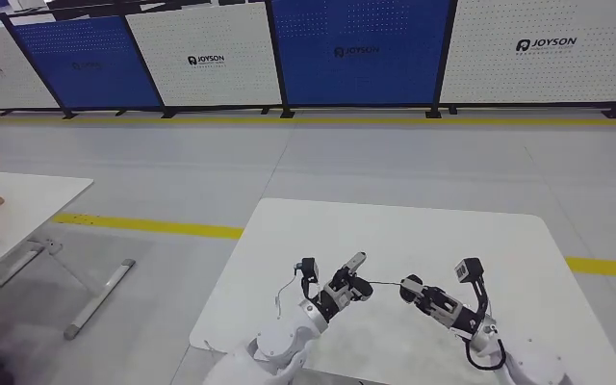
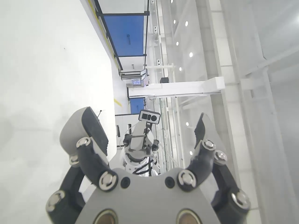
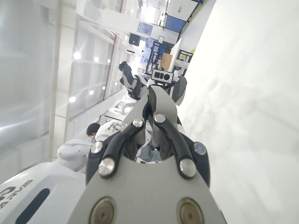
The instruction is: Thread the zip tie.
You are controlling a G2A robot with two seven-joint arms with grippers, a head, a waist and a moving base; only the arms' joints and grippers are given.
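Black zip tie (image 1: pixel 385 282), level above your white tabletop's (image 1: pixel 404 231) near edge: right gripper (image 1: pixel 411 285) pinches one end, free tip just reaches your wide-spread left gripper (image 1: pixel 362 273).

Lit brightly and evenly from round ceiling lamps (image 3: pixel 77 55); starburst flare beyond the right gripper (image 3: pixel 150 89); glare-whitened table (image 2: pixel 46 71) beside the left gripper (image 2: pixel 147 127).

Overhead, two wrists (facing each other)
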